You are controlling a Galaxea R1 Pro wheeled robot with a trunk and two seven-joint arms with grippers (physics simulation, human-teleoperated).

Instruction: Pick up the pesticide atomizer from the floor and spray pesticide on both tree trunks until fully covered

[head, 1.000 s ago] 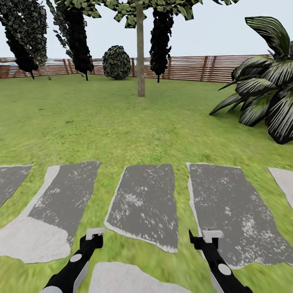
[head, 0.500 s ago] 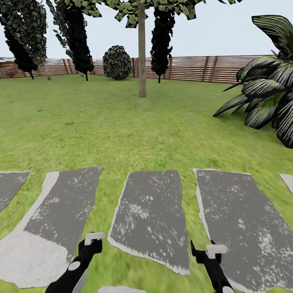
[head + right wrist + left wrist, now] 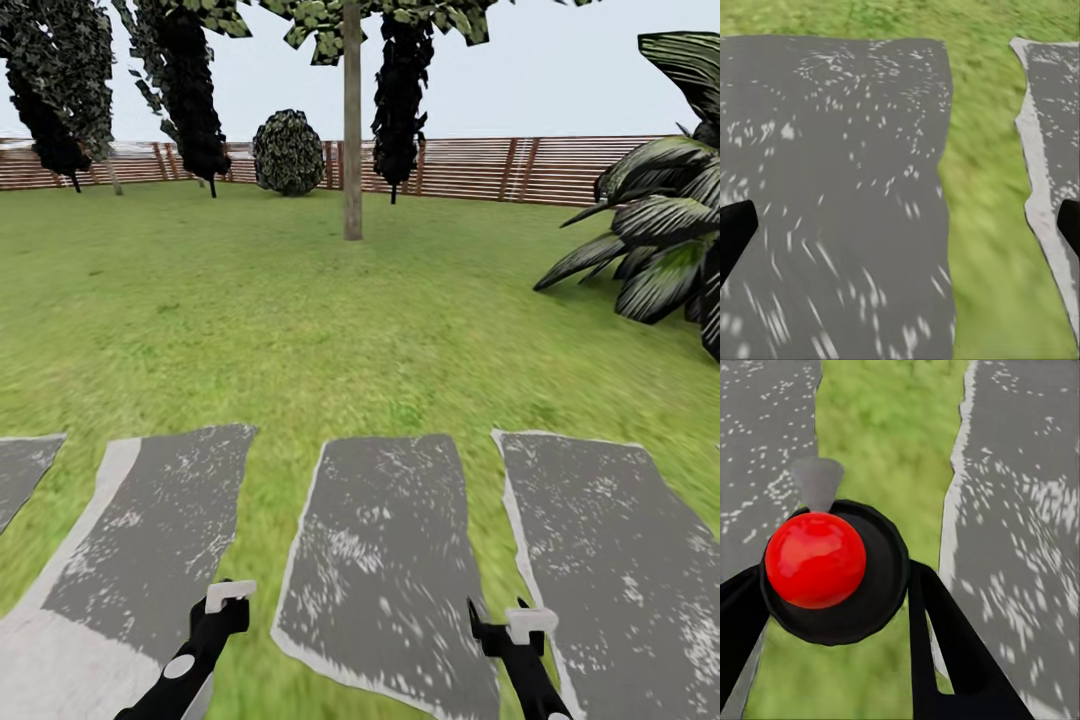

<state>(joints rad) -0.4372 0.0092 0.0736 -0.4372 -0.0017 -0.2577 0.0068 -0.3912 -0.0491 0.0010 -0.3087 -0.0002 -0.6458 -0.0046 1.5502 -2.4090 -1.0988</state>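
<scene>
My left gripper (image 3: 229, 598) is low in the head view over the grass floor (image 3: 250, 300) between two stone slabs. In the left wrist view its black fingers (image 3: 945, 652) are shut around a black round body with a red ball on top and a grey nozzle, the pesticide atomizer (image 3: 817, 559). My right gripper (image 3: 524, 623) hangs over a slab, open, and its fingertips (image 3: 735, 229) stand far apart with nothing between them. A tall tree with a bare grey-brown tree trunk (image 3: 352, 130) stands far ahead on the lawn. No whitish specks of pesticide are in sight.
Grey stepping stones (image 3: 385, 560) lie in a row just in front of me. A broad-leaved palm (image 3: 660, 230) stands at the right. A brown slat fence (image 3: 560, 168), a round dark bush (image 3: 288, 152) and dark hanging foliage (image 3: 190, 90) line the back.
The whole view has moved forward: the stepping stones slid down the picture and the palm shifted right. Both arms have come lower in the head view.
</scene>
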